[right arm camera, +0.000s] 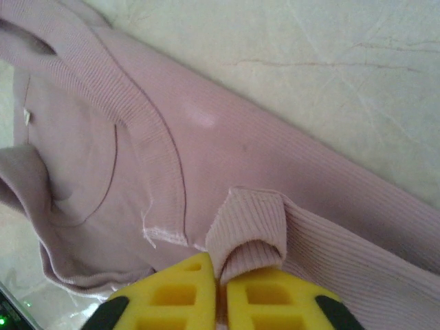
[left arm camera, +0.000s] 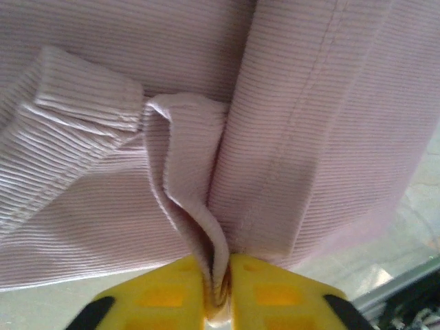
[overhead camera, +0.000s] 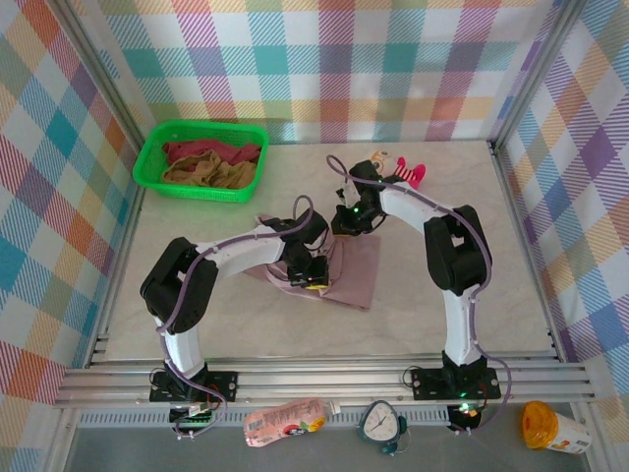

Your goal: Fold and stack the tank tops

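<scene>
The mauve-pink tank top [overhead camera: 356,272] lies partly folded on the table's middle. My left gripper [overhead camera: 313,278] sits at its near-left edge. In the left wrist view the gripper [left arm camera: 218,265] is shut on a pinched fold of the ribbed pink cloth [left arm camera: 309,137]. My right gripper [overhead camera: 346,222] is at the top's far edge. The right wrist view has the gripper [right arm camera: 221,268] shut on a curled hem of the same cloth [right arm camera: 227,137]. The tan-brown tank top [overhead camera: 211,175] and the maroon-red tank top [overhead camera: 211,150] lie crumpled in the green basket [overhead camera: 147,162].
A pink-and-white striped plush toy [overhead camera: 398,169] lies at the back, just behind the right arm. Plaid walls close in the table on three sides. Below the front rail sit a snack bag [overhead camera: 285,423], a small clock [overhead camera: 381,423] and a yellow bottle [overhead camera: 555,428].
</scene>
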Controlling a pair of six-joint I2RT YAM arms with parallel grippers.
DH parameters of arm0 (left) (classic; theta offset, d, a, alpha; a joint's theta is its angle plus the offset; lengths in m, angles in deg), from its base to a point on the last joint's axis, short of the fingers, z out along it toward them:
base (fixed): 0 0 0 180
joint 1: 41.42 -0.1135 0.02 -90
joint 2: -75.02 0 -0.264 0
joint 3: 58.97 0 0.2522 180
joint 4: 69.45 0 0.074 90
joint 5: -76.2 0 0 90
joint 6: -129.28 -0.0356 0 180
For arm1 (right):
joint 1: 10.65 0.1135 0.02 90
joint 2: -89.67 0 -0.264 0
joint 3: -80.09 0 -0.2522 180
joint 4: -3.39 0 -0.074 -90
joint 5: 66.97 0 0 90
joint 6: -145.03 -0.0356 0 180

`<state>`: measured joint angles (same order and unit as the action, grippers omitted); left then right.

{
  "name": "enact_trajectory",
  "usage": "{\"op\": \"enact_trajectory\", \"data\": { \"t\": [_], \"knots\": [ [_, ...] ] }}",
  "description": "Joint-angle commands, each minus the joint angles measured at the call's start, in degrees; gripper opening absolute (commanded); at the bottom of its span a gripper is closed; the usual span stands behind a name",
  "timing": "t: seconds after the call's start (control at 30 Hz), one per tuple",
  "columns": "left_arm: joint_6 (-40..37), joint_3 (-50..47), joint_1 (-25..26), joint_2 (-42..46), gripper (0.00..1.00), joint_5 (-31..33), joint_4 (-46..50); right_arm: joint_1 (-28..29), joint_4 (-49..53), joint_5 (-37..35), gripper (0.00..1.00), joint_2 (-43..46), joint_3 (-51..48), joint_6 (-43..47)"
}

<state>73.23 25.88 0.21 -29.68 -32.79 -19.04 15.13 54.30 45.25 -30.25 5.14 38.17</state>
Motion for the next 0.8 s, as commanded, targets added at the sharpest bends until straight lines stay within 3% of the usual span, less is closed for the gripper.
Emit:
{"op": "enact_trajectory", "data": {
  "t": [0.0, 0.13, 0.23, 0.5, 0.63, 0.77],
  "knots": [
    [-0.56, -0.24, -0.91, 1.64, 0.19, 4.72, 3.35, 0.63, -0.36, 1.84, 0.16, -1.41, 3.01, -1.98],
    [0.26, 0.41, -1.41, 2.55, 0.25, 9.40, 6.52, 1.33, -4.02, 4.45, 0.17, -2.18, 3.27, -4.55],
    [-0.14, 1.56, -1.44, 2.31, 0.27, 11.52, 8.53, 1.55, -8.46, 10.66, 0.18, -4.54, 3.60, -9.30],
    [0.79, 6.03, -1.31, 5.93, 0.38, 15.82, 15.00, 1.25, -17.14, 15.28, 0.23, -5.36, 3.58, -16.81],
    [2.60, 6.54, 0.49, 7.62, 0.46, 12.35, 11.43, -0.51, -13.38, 13.16, 0.28, -1.46, 3.52, -12.15],
    [1.87, 11.42, 5.72, 4.39, 0.54, 11.29, 8.28, -4.71, -4.89, 6.68, 0.37, 6.47, -1.92, -2.89]
  ]
}}
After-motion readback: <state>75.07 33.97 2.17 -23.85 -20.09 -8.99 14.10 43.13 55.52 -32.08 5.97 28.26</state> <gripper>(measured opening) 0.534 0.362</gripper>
